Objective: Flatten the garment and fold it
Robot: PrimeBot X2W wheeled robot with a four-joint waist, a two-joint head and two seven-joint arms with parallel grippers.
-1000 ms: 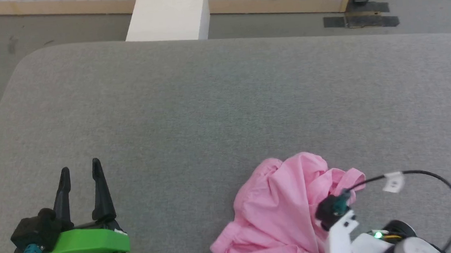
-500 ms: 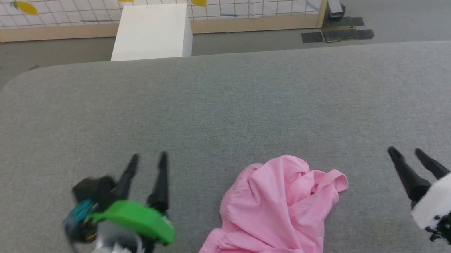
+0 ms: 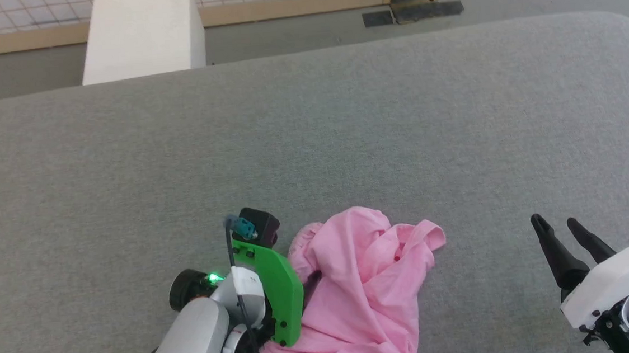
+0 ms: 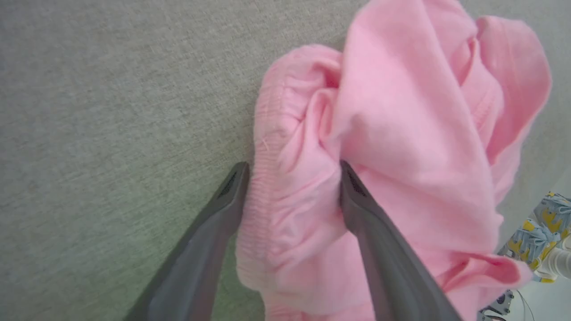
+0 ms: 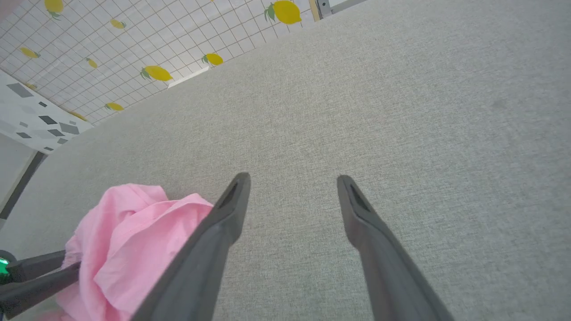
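Grey fabric surface (image 3: pixel 344 129), white box (image 3: pixel 140 36), lemon-print panel (image 5: pixel 178 26)

The light is bright, soft and even. Shadows are faint: a pale one lies beside the garment (image 3: pixel 368 284) on the grey surface (image 3: pixel 345 140). In the left wrist view the dark fingers (image 4: pixel 203 254) look blurred, with a greenish tint near them.

Head view: the garment (image 3: pixel 368 284) runs off the bottom edge. Its left side is hidden under the green bracket (image 3: pixel 281 291), which also covers most of the left gripper (image 3: pixel 309 286). Behind the right gripper (image 3: pixel 554 224), the arm is cropped by the corner. Left wrist view — a patterned object (image 4: pixel 546 223), cut by the right edge, cannot be identified.
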